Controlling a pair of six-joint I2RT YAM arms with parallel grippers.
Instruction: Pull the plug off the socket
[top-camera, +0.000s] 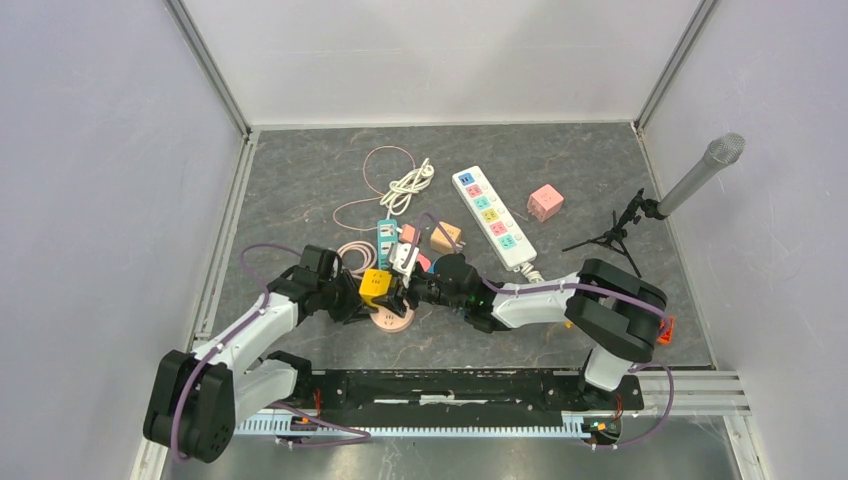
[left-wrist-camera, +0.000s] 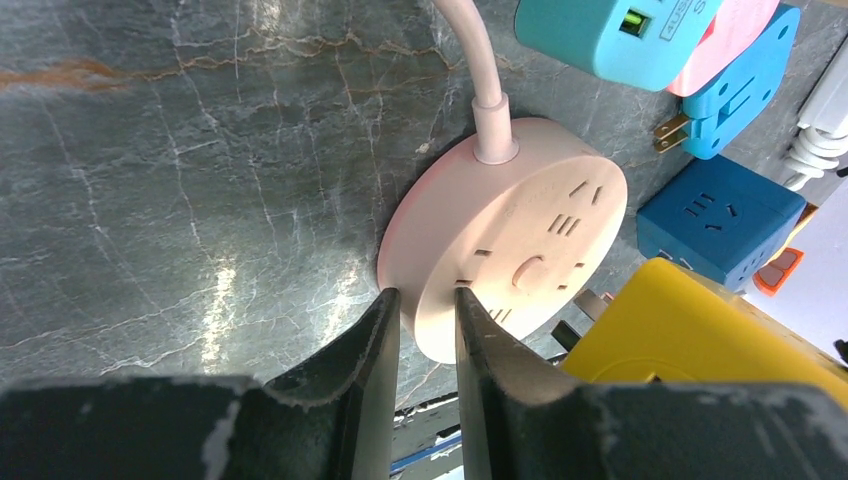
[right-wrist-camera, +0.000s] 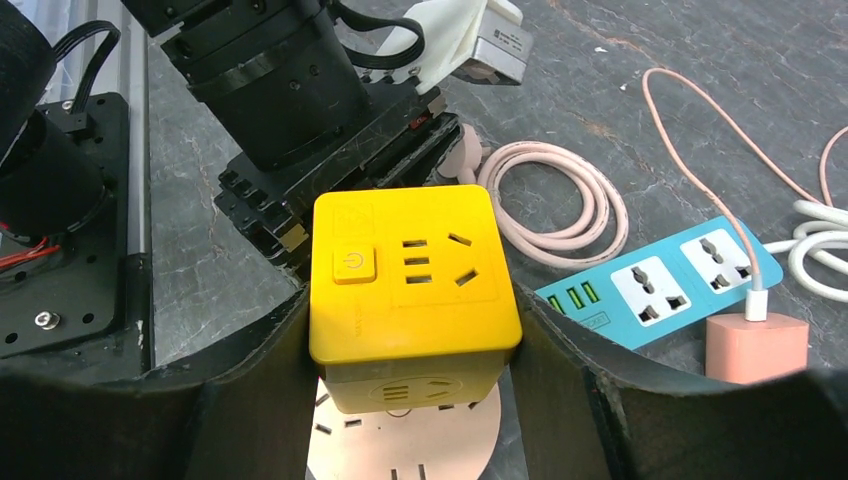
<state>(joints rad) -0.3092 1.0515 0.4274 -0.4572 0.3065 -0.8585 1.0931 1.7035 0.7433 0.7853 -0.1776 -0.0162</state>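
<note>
Fingers (left-wrist-camera: 378, 345) of the left gripper (left-wrist-camera: 427, 296) are partly open at the rim of the smooth, round pink socket (left-wrist-camera: 520, 240) on the marbled grey table (left-wrist-camera: 150, 200). Just to its right, the right gripper (right-wrist-camera: 410, 330) clamps the glossy yellow cube plug (right-wrist-camera: 405, 265) by its flanks, directly over the socket, with metal pins showing between them. Beyond lie a coiled pink cable (right-wrist-camera: 560, 200), a flat blue strip (right-wrist-camera: 660, 285) and a pink charger (right-wrist-camera: 755, 345).

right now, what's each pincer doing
Left pincer: partly open at the rim of the round pink plastic socket.
Right pincer: closed on the yellow cube-shaped plug adapter.
</note>
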